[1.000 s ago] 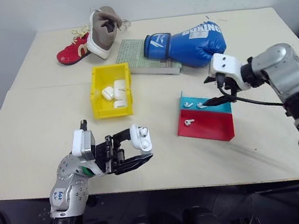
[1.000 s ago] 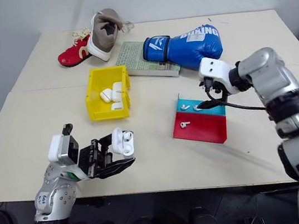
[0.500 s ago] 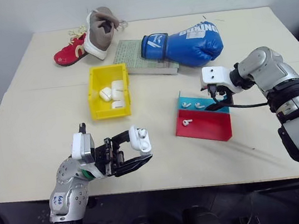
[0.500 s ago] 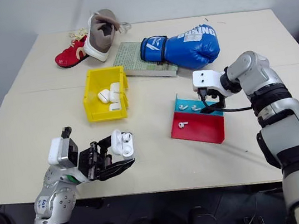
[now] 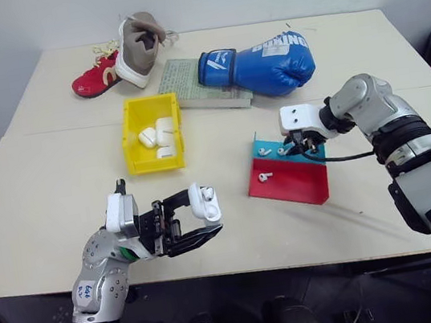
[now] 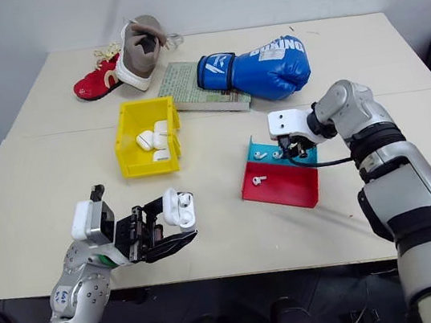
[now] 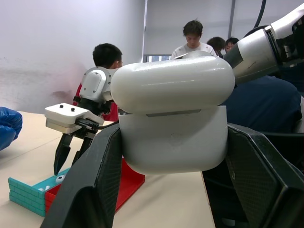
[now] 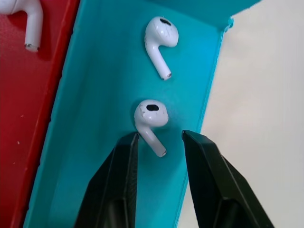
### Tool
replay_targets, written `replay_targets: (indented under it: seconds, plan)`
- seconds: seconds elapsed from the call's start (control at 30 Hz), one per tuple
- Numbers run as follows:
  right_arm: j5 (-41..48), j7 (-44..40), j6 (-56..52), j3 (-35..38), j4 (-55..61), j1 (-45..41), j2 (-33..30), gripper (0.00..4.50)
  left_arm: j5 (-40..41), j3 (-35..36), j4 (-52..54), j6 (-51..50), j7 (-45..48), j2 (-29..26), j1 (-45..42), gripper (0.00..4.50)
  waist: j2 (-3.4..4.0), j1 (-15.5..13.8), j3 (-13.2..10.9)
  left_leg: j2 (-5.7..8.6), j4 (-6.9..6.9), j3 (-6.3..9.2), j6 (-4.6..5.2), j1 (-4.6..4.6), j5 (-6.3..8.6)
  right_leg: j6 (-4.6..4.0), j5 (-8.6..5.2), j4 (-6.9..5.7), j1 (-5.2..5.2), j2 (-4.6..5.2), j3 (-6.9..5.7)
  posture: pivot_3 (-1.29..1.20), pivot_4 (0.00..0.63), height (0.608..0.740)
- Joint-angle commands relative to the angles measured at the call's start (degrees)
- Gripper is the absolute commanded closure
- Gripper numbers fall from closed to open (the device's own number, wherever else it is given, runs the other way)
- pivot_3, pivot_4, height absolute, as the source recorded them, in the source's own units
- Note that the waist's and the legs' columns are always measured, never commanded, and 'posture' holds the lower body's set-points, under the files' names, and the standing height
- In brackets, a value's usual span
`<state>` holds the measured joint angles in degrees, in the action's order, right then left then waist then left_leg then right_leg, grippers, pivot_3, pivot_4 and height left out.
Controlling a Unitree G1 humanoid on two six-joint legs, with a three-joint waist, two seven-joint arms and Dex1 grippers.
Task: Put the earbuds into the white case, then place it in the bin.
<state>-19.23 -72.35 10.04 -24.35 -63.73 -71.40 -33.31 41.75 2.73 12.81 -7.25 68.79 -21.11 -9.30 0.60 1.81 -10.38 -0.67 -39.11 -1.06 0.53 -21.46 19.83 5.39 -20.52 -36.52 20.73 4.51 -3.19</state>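
Right wrist view: earbud stem between parted right gripper fingers, untouched

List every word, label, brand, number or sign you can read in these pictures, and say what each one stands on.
"BOXING": white capitals along the cuff of the blue boxing glove.
White emblem on the glove's wrist strap: a logo, no letters readable.
Small white sticker on the left forearm: handwritten marks, too small to read.
Cover of the green book: too blurred to read.

Bright, even room light with soft shadows on the table; all views sharp, people behind slightly soft.
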Motion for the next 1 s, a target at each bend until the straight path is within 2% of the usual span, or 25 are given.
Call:
replay_targets:
  seconds: [0.03,0.37,0.97,1.0]
  plan:
    - [-1.1,0.7,0.9,0.1,-1.4,-1.3,0.8,3.05,0.4,0.3,1.8,0.7,-0.1,-0.2,0.2,1.71,0.0,0.0,0.0,0.0,0.0,0.0,0.0,0.0,0.0,0.0,0.0,0.0,0.0,0.0,0.0,0.0,0.15,0.74]
    - [-2.6,0.5,3.7,-0.3,-3.0,-1.8,2.4,3.05,0.8,1.2,1.5,0.4,0.1,-0.8,-0.1,1.71,0.0,0.0,0.0,0.0,0.0,0.0,0.0,0.02,0.0,0.0,0.0,-0.02,-0.01,0.0,0.0,0.0,0.15,0.74]
    - [-4.1,-2.3,3.7,-0.5,-3.7,-1.6,1.8,3.05,0.3,0.8,2.3,0.7,-0.9,-0.3,0.4,1.71,0.0,0.0,0.0,0.0,0.0,0.01,0.0,0.04,0.0,0.0,0.0,-0.03,-0.03,0.01,0.0,0.0,0.15,0.74]
    - [-4.1,-2.3,3.7,-0.5,-3.7,-1.6,1.8,3.24,0.2,0.8,2.3,0.7,-0.9,-0.3,0.4,1.71,0.0,0.0,0.0,0.0,0.0,0.01,0.0,0.04,0.0,0.0,0.0,-0.03,-0.03,0.01,0.0,0.0,0.15,0.74]
